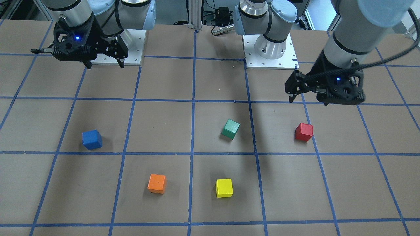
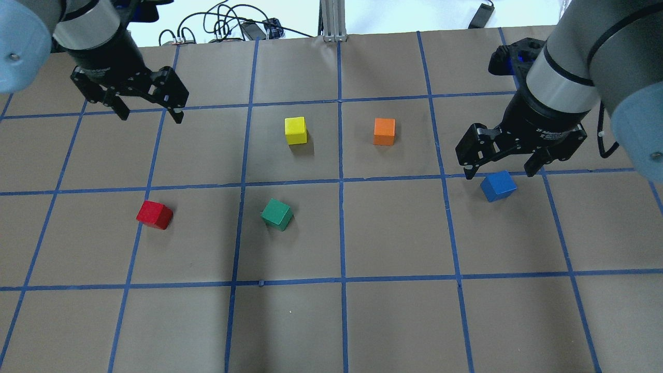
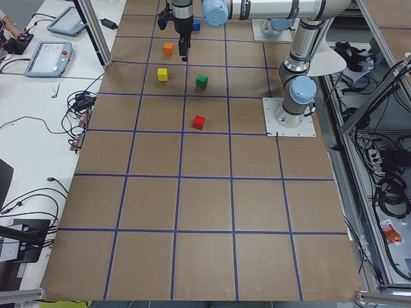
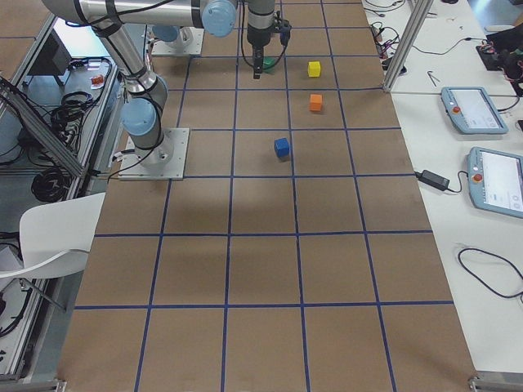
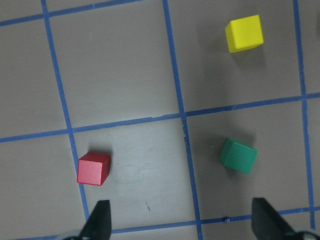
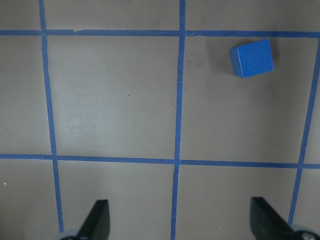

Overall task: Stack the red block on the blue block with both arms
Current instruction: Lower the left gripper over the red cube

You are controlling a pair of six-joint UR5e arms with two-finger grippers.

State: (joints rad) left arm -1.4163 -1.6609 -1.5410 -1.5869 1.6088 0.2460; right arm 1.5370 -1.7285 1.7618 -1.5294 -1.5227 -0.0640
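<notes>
- Five cubes were counted on the table (image 2: 393, 321), one of each colour: the red block (image 2: 154, 214), the blue block (image 2: 498, 186), a green cube (image 2: 277, 214), an orange cube (image 2: 384, 131) and a yellow cube (image 2: 296, 130). Each lay alone on the paper.
- Two grippers were counted. The left gripper (image 2: 151, 118) hung with jaws spread and empty, clear of the red block.
- The right gripper (image 1: 105, 65) was likewise spread, holding nothing.
- The overhead view set the blue block just under the right gripper's fingertips. The front-facing view showed that gripper raised well clear of it.
- The left wrist view took in three cubes: red, green and yellow. The right wrist view took in one, the blue, up and to the right of the finger gap.
</notes>
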